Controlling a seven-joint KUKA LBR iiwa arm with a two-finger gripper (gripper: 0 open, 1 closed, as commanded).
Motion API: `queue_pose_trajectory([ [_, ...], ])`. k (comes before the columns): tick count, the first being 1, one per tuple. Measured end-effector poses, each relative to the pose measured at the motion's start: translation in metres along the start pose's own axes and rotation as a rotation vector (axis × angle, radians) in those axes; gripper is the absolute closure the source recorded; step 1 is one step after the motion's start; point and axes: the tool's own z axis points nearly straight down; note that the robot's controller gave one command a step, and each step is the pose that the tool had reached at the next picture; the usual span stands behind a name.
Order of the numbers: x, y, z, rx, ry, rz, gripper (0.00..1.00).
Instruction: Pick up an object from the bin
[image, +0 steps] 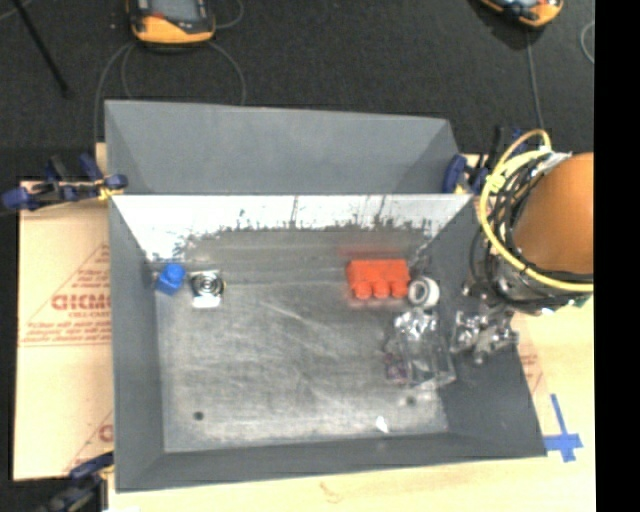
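My gripper (483, 333) hangs at the bin's right side, over the sloping right wall. Just to its left lies a clear, shiny crumpled plastic piece (414, 346) on the bin floor. A small white ring-shaped part (423, 292) sits above that piece. An orange-red block with four studs (378, 280) lies beside the ring, to its left. Nothing shows in the gripper.
At the far left of the bin floor a small blue piece (170, 279) lies beside a silver metal part (206, 288). A tiny white scrap (381, 425) rests near the front edge. The arm with its orange cover and cables stands over the right rim.
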Motion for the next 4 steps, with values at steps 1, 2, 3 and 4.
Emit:
queue_pose_trajectory([
  [1,0.018,0.052,-0.015,-0.011,-0.001,-0.467,1.0],
  [2,0.013,0.046,0.025,-0.016,-0.004,-0.806,1.0],
  [3,-0.064,0.024,0.048,-0.006,-0.009,-0.735,1.0],
  [4,0.026,0.04,0.074,-0.001,-0.012,-0.877,1.0],
])
